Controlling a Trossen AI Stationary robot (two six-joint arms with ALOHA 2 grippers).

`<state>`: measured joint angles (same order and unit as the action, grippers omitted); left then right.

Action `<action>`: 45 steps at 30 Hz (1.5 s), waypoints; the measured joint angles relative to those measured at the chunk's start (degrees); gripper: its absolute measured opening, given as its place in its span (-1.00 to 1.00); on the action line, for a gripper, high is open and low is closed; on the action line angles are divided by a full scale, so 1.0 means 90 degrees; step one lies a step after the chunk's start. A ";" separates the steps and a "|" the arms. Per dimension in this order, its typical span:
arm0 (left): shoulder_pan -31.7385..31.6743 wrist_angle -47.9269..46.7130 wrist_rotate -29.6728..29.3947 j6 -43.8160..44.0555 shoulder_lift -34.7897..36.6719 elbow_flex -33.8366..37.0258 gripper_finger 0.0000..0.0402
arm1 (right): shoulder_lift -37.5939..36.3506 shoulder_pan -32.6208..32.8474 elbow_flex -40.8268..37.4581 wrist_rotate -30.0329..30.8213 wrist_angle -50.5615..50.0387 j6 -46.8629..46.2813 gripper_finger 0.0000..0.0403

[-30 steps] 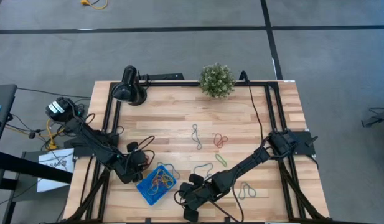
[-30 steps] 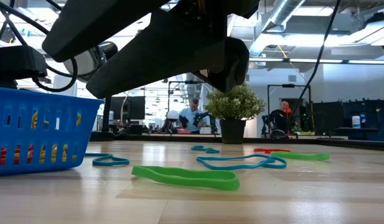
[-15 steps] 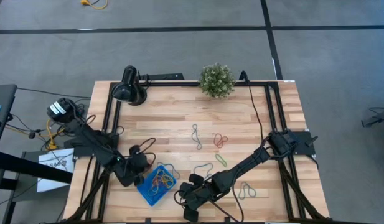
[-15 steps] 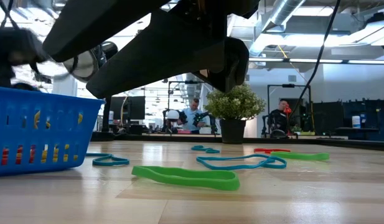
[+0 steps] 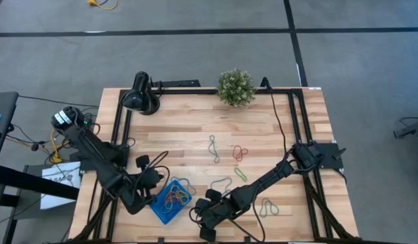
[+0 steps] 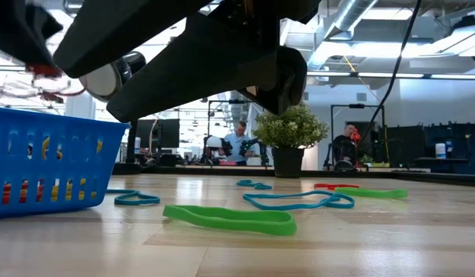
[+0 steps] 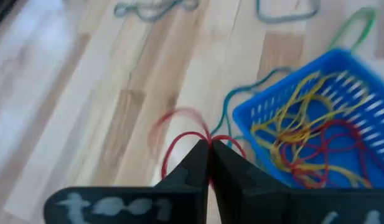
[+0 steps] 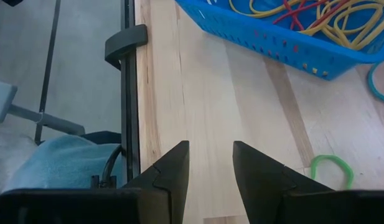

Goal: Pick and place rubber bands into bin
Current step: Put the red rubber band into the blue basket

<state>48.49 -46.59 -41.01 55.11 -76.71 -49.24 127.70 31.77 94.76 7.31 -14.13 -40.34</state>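
— So where was the left gripper (image 7: 208, 147)?

— Beside the blue bin (image 5: 169, 200), on the side toward the left edge of the table (image 5: 195, 129). Its fingers were pressed together on a red rubber band (image 7: 190, 142), which looped out past the tips above the wood.

— And the bin?

— Near the table's front edge, with yellow, red and orange bands (image 7: 310, 138) lying tangled inside.

— Any bands loose?

— Several: a green one (image 6: 229, 218) and a blue one (image 6: 299, 201) on the wood in the low view, and more toward the middle.

— The right gripper (image 8: 210, 163)?

— Fingers apart, nothing between them, over bare wood at the front edge just beside the bin.
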 joint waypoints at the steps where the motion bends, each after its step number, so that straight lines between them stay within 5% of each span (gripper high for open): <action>1: 0.0026 0.0007 -0.0005 -0.0056 0.0002 -0.0143 -1.00 | 0.0000 0.0000 0.0000 0.0000 0.0000 0.0021 -0.41; 10: 0.0202 0.0520 0.0323 -0.0377 -0.0097 -0.0375 -1.00 | 0.0000 0.0005 0.0000 0.0002 0.0000 0.0039 -0.41; 30: 0.0032 0.2180 0.1842 -0.1329 -0.2080 -0.0255 -1.00 | 0.0000 0.0000 0.0000 0.0003 0.0000 0.0046 -0.41; 39: -0.0243 0.2292 0.1814 -0.1552 -0.2115 -0.0279 -0.75 | 0.0001 -0.0048 0.0001 -0.0017 -0.0022 0.0193 -0.41; 45: -0.0320 0.2076 0.1891 -0.2150 -0.2114 -0.0672 -0.59 | 0.0002 -0.0267 0.0000 -0.1219 -0.0242 0.0351 -0.41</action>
<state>45.62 -27.90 -24.00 35.76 -95.73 -55.29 127.72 29.37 94.76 -3.66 -16.31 -37.18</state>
